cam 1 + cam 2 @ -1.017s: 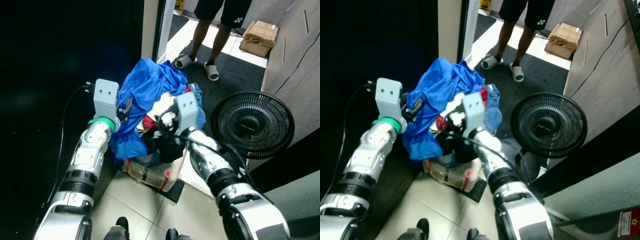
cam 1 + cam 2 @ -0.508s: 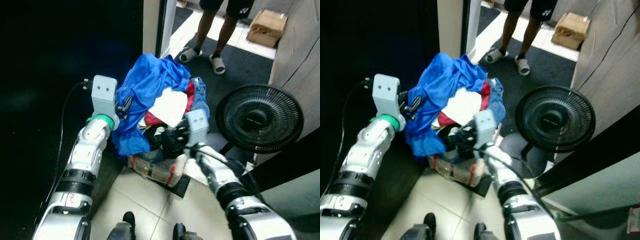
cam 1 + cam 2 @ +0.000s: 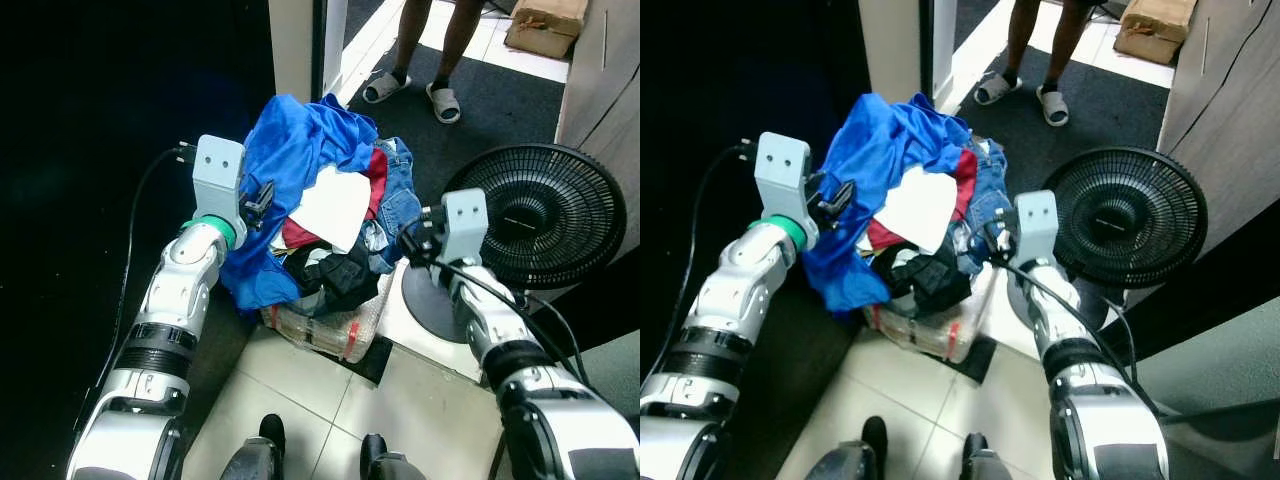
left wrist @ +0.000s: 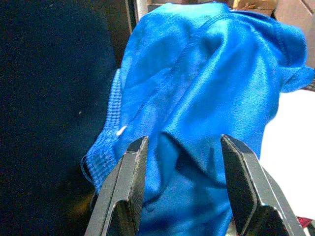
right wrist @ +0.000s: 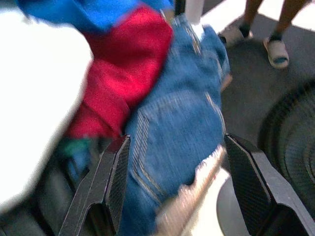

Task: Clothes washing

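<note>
Left arm (image 3: 165, 330) silver, reaching forward from lower left, green ring at wrist, grey camera block on top. Left gripper (image 4: 179, 189): two black fingers (image 4: 125, 189) spread apart, nothing clamped between, tips pointing forward and slightly toward robot's right. Right arm (image 3: 500, 340) silver, reaching forward from lower right, forearm angled inward, black cable running along it, grey camera block at wrist. Right gripper (image 5: 172, 194): both black fingers (image 5: 106, 184) wide apart, nothing pinched between them, pointing toward robot's left
</note>
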Motion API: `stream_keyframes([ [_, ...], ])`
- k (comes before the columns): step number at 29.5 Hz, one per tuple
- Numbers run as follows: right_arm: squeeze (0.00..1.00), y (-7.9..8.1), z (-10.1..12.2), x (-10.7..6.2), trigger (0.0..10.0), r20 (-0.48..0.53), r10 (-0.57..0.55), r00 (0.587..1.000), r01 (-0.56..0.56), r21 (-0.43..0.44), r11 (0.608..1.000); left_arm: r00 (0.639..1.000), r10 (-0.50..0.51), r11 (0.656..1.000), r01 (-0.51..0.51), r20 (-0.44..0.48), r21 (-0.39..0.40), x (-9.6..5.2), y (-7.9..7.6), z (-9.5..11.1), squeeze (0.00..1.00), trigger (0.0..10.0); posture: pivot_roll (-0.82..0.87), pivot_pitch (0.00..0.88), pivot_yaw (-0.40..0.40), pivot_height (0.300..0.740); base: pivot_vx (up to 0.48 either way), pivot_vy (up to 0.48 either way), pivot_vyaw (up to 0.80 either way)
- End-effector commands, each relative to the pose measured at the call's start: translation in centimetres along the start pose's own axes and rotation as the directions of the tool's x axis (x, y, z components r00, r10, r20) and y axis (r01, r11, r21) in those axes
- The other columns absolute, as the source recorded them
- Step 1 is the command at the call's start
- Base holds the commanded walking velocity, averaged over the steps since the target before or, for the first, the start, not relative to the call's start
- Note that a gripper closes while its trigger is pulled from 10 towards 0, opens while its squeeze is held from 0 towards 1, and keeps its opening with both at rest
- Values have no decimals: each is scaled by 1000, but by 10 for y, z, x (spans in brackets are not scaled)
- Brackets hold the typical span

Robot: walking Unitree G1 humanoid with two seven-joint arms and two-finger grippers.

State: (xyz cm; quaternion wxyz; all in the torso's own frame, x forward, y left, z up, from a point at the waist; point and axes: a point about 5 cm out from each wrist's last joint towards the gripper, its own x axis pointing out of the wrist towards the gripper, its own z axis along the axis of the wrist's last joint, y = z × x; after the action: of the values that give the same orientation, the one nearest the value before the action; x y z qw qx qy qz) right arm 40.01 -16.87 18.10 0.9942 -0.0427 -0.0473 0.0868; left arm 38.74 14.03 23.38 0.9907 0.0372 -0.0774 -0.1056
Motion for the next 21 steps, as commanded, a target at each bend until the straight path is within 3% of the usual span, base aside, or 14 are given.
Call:
stream_keyframes([
  [1, 0, 1, -13, -4, 10000, -47, 0, 999, 1, 17, 1000, 999, 8, 1000, -9, -37, -5, -3, 2, -9, 0, 10000, 61, 318, 87, 740, 0, 0, 0],
  [8, 0, 1, -26, -10, 10000, -85, -14, 996, 11, -25, 1000, 998, 41, 999, -41, -41, -5, -8, 10, -10, 0, 10000, 73, 312, 65, 740, 0, 0, 0],
  [11, 0, 2, 0, 1, 10000, -3, -4, 1000, 4, 11, 1000, 998, 56, 998, -56, -37, -4, -8, 13, -9, 0, 10000, 67, 298, 56, 740, 0, 0, 0],
  [15, 0, 8, 16, 9, 10000, 52, 21, 998, -22, 23, 999, 998, 57, 998, -57, -30, -6, -7, 12, -7, 0, 10000, 67, 297, 55, 740, 0, 0, 0],
  [17, 0, 15, 29, 14, 10000, 88, 44, 995, -47, 36, 998, 998, 61, 998, -61, -20, -8, -6, 13, -4, 0, 10000, 69, 291, 46, 740, 0, 0, 0],
  [18, 0, 28, 42, 21, 10000, 113, 78, 991, -85, 58, 995, 997, 72, 997, -72, -4, -8, -6, 15, 1, 0, 10000, 89, 286, 31, 740, 0, 0, 0],
  [20, 0, 28, 42, 21, 10000, 113, 78, 991, -85, 58, 995, 997, 72, 997, -72, -4, -8, -6, 15, 1, 0, 10000, 89, 286, 31, 740, 0, 0, 0],
  [21, 0, 41, 40, 24, 10000, 91, 112, 990, -118, 60, 991, 996, 90, 996, -90, 2, -1, -7, 21, 4, 0, 10000, 109, 279, 16, 740, 0, 0, 0],
])
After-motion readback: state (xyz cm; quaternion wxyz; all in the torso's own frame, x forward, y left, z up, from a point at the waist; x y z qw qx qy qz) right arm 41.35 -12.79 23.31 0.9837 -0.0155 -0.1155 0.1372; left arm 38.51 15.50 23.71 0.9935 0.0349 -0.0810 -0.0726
